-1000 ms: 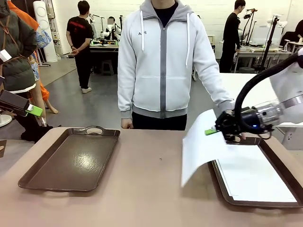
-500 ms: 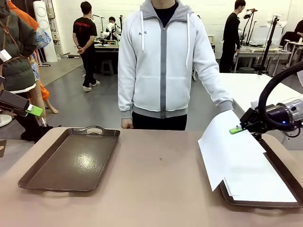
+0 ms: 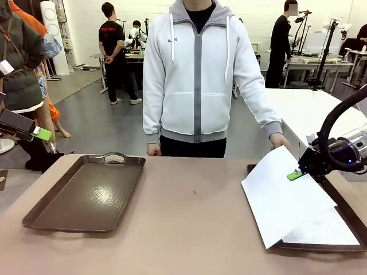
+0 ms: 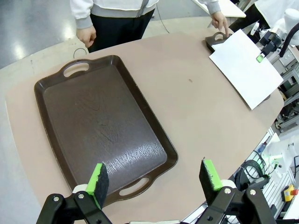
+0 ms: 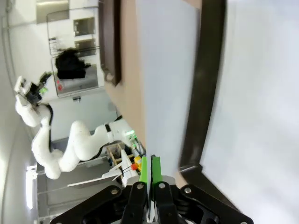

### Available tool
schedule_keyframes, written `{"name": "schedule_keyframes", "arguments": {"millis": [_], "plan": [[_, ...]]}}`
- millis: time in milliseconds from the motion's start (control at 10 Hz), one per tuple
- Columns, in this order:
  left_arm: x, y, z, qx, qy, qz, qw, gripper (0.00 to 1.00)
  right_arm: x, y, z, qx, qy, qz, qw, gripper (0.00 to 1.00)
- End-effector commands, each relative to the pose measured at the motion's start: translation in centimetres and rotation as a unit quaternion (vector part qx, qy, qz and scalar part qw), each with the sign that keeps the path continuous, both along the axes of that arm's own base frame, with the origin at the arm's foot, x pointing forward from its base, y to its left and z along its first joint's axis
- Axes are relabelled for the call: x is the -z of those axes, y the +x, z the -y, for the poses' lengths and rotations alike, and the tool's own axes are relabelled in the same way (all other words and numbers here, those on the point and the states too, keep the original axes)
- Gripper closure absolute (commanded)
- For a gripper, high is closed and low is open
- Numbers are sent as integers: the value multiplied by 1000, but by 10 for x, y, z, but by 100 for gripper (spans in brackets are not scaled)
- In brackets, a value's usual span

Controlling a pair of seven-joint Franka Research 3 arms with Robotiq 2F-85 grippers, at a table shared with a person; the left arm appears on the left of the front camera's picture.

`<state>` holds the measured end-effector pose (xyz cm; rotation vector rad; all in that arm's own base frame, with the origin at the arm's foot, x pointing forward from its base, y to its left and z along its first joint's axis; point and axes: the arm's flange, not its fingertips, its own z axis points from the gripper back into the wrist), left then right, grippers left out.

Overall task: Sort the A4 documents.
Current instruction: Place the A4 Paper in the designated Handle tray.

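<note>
My right gripper (image 3: 295, 175) is shut on the right edge of a white A4 document (image 3: 281, 206). The sheet slopes down over the left rim of the right brown tray (image 3: 351, 201), where more white sheets (image 3: 330, 230) lie stacked. In the right wrist view the green pads (image 5: 149, 170) press together, with the held sheet (image 5: 168, 70) and the tray rim (image 5: 205, 93) beyond. My left gripper (image 4: 154, 177) stands open high above the near end of the bare left tray (image 4: 98, 116); its green pad (image 3: 41, 134) shows at the far left. The left wrist view catches the held sheet (image 4: 245, 67).
A person in a grey hooded jacket stands at the far side; one hand (image 3: 280, 140) rests by the right tray's far handle (image 4: 217, 39). The left tray (image 3: 86, 195) has raised rims and end handles. Bare tabletop (image 3: 195, 217) lies between the trays.
My right gripper has carried the sheet to the right and downward. The sheet hung steeply beside the right tray; now it lies low across that tray's left rim. The left arm is still.
</note>
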<state>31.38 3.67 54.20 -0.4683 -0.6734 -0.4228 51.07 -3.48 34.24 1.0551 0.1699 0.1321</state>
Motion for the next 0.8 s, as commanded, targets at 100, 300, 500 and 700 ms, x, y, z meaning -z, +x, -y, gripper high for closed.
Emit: {"name": "schedule_keyframes", "arguments": {"millis": [100,300,500,700], "plan": [[1,1,-1,9,-8,2,1000,0,12,6,26,47,-49,19,998,99],[1,1,-1,9,-8,2,1000,0,15,6,42,48,-70,26,996,99],[1,1,-1,9,-8,2,1000,0,12,11,53,19,-70,20,997,99],[1,1,-1,9,-8,2,1000,0,12,17,60,-8,-90,1,996,99]]}}
